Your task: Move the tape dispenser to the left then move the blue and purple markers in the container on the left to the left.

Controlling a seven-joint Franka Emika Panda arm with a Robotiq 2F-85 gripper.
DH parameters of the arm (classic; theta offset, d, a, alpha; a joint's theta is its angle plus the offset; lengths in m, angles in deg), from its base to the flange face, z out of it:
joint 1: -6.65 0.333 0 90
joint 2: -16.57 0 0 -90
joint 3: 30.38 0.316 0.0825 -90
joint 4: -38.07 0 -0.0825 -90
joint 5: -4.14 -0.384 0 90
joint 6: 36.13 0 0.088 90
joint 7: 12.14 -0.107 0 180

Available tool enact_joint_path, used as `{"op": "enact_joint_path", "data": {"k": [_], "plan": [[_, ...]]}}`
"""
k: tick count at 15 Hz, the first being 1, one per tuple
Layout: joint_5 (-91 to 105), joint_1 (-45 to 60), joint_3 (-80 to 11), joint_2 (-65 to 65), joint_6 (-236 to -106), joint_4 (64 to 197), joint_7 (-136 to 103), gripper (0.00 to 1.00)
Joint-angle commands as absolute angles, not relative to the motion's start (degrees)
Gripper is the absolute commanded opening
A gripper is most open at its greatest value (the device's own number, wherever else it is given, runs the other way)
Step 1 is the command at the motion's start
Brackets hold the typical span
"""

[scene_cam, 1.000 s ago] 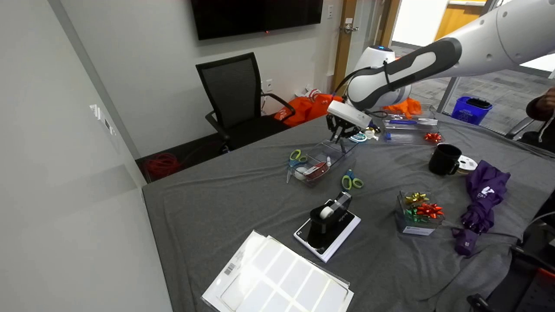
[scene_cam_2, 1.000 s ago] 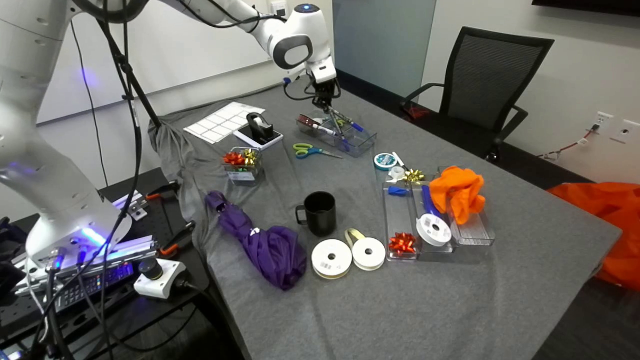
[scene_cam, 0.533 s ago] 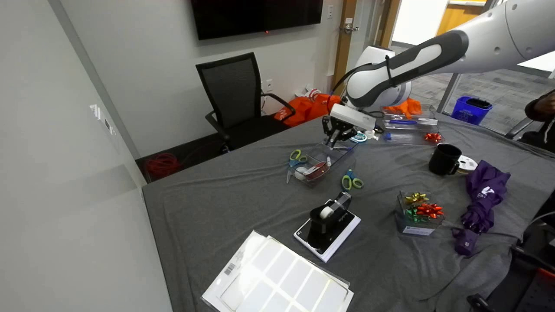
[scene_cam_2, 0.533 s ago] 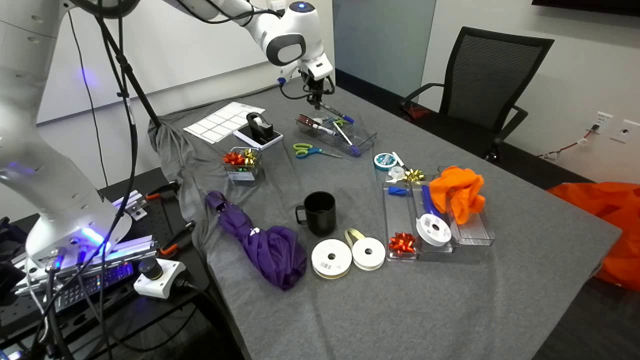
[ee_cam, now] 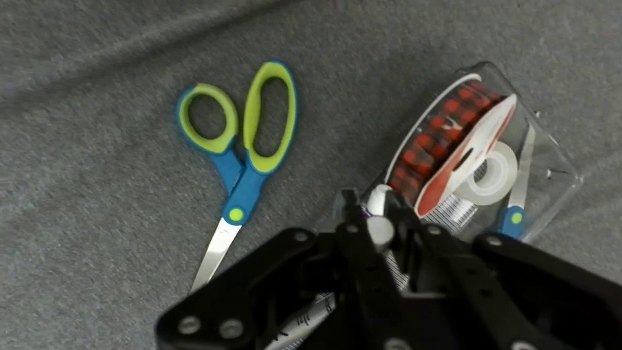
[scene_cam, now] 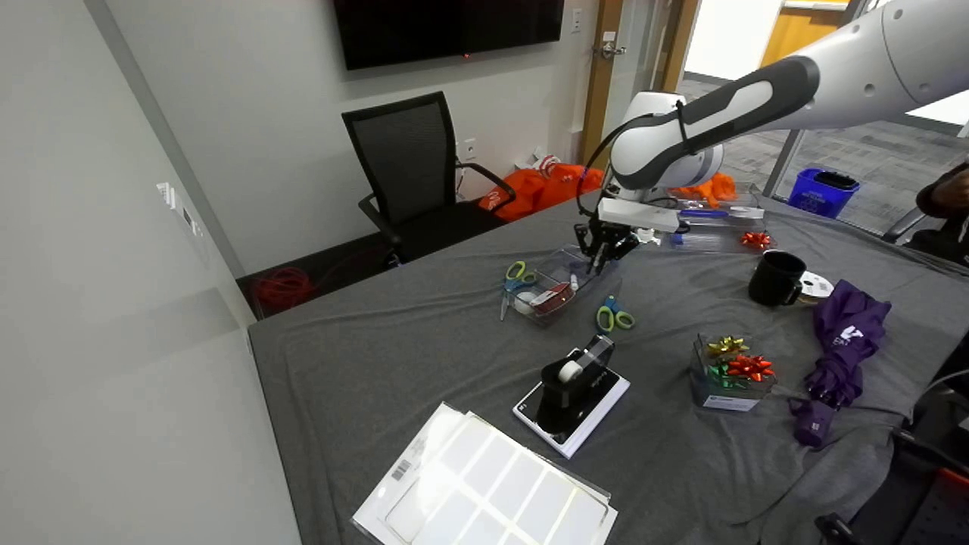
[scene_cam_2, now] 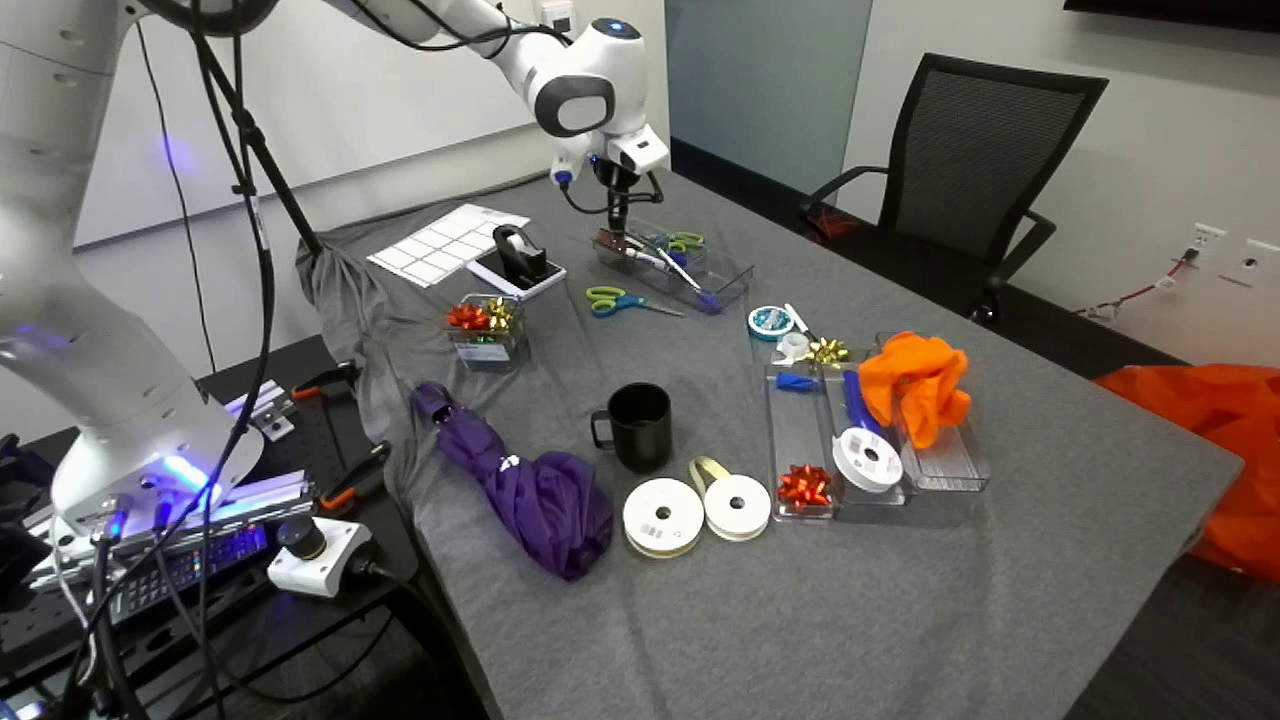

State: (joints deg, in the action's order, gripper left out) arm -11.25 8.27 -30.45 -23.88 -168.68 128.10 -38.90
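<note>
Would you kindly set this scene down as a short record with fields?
Jaws: shut, apparently on a marker, its white end showing between them
Held marker's ink colour: cannot tell
Container: clear; holds a checked ribbon spool, a white tape roll and other markers
Tape dispenser: black, standing upright on a slab
Table: grey cloth; green-handled scissors, black mug and purple umbrella on it

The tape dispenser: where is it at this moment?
In an exterior view, slightly right of centre, the tape dispenser stands on the flat black-topped slab, between the white label sheets and the nearest scissors.
</note>
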Motion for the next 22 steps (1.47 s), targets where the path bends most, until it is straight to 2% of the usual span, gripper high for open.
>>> {"op": "enact_joint_path", "data": {"k": [1, 3, 9, 11, 22], "plan": [[-9.82, 7.85, -31.30, -22.56, -165.78, 129.21, -35.20, 0.44], [-9.68, 7.62, -31.55, -22.37, -165.90, 129.08, -34.41, 0.47], [-10.55, 6.70, -31.94, -20.53, -166.83, 130.05, -33.61, 0.88], [-12.64, 6.50, -32.55, -19.51, -169.05, 131.22, -37.88, 0.99], [-14.33, 9.68, -35.44, -25.47, -177.33, 128.09, -66.43, 1.00]]}}
